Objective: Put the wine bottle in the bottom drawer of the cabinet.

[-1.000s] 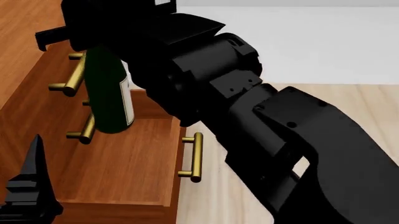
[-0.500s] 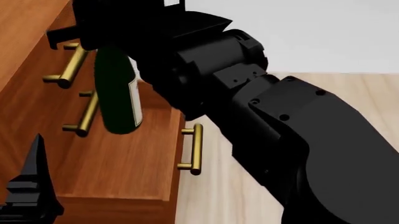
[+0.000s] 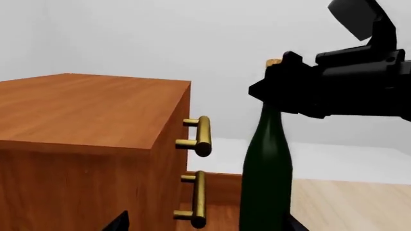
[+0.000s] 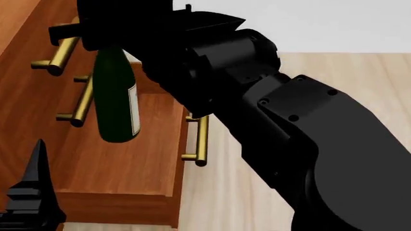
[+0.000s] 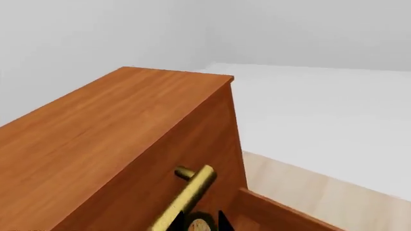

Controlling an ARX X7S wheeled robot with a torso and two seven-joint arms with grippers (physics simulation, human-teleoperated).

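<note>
the tall dark green glass wine bottle (image 4: 115,103) had dropped a bit lower over the open bottom drawer (image 4: 128,159) of the red-brown wooden cabinet (image 3: 83,139). the right gripper (image 3: 289,84) held its neck tight. the left gripper (image 4: 29,202) could not be judged.

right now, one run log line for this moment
right gripper: shut on bottle neck | bottle: upright over open bottom drawer | left gripper: idle

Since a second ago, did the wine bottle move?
Yes. In the head view the wine bottle, hanging from the right tool, has sunk lower against the bottom drawer, its base now further down past the drawer's back edge.
</note>
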